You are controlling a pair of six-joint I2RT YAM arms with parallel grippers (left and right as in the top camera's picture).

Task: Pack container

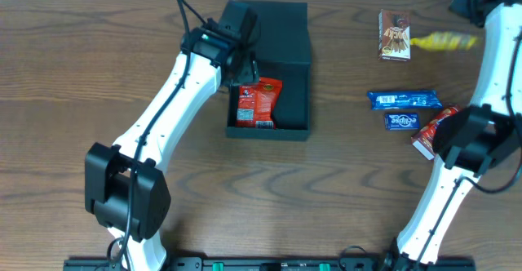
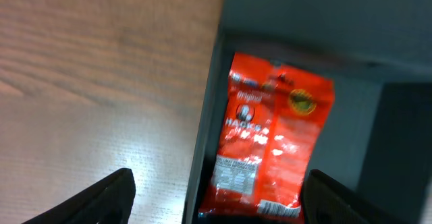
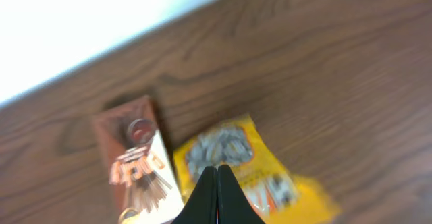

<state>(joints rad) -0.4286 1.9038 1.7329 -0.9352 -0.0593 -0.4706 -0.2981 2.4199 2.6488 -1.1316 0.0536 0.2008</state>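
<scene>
The container (image 1: pixel 295 91), a dark shallow box with its lid flap folded back, sits at the table's middle back. A red snack packet (image 1: pixel 258 104) (image 2: pixel 273 143) lies flat inside, against the left wall. My left gripper (image 1: pixel 243 65) (image 2: pixel 217 200) hangs open above that wall (image 2: pixel 206 150), one finger over the table and the other over the box's inside, holding nothing. At the back right, my right gripper (image 1: pixel 470 3) (image 3: pixel 217 168) is shut and empty, clear of a yellow snack packet (image 1: pixel 444 42) (image 3: pixel 250 166), which looks blurred.
A brown box of chocolate sticks (image 1: pixel 395 34) (image 3: pixel 138 163) lies just left of the yellow packet. A blue bar (image 1: pixel 404 99), a blue gum pack (image 1: pixel 401 122) and a red packet (image 1: pixel 431 131), partly under the right arm, lie at the right. The table's back edge is close to the right gripper.
</scene>
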